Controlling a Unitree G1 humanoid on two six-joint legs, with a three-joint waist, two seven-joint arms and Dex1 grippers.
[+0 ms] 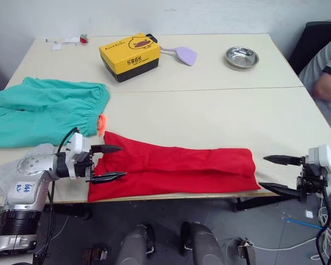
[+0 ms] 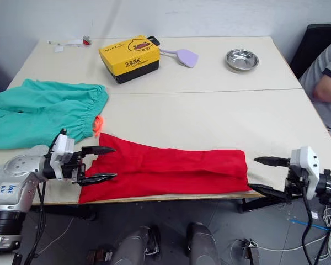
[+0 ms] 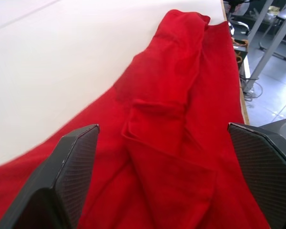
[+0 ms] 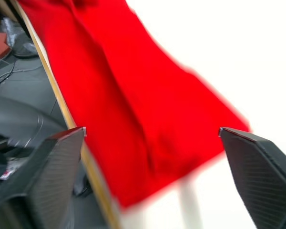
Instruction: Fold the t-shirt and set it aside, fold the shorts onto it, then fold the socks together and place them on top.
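Head views: one t-shirt (image 1: 176, 168), red, lies folded into a long band along the near edge of the worktop (image 1: 220, 110). One pair of shorts (image 1: 41, 110), teal, lies spread at the left side of the worktop, its orange drawstring (image 1: 102, 125) just beside the shirt's left end. Pale grey cloth, likely the socks (image 1: 3, 174), shows at the near left corner, partly hidden behind the left arm; the count cannot be told. Other items at the far side: one yellow box (image 1: 129, 56), one lilac spatula (image 1: 183, 54), one steel bowl (image 1: 241, 57). A person's arm (image 1: 325, 88) shows at the right edge.

The left gripper (image 1: 109, 163) sits at the shirt's left end, jaws wide apart, one finger above the cloth and one over it; nothing is clamped. The right gripper (image 1: 275, 174) stands just off the shirt's right end, over the worktop's near edge, jaws wide apart and holding nothing.

Left wrist view: the red shirt lies rumpled between the two spread fingers (image 3: 71, 162), which hold nothing; whether they touch the cloth cannot be told.

Right wrist view: the shirt's end lies ahead between widely spread fingers (image 4: 257, 162), apart from them, beside the worktop edge.
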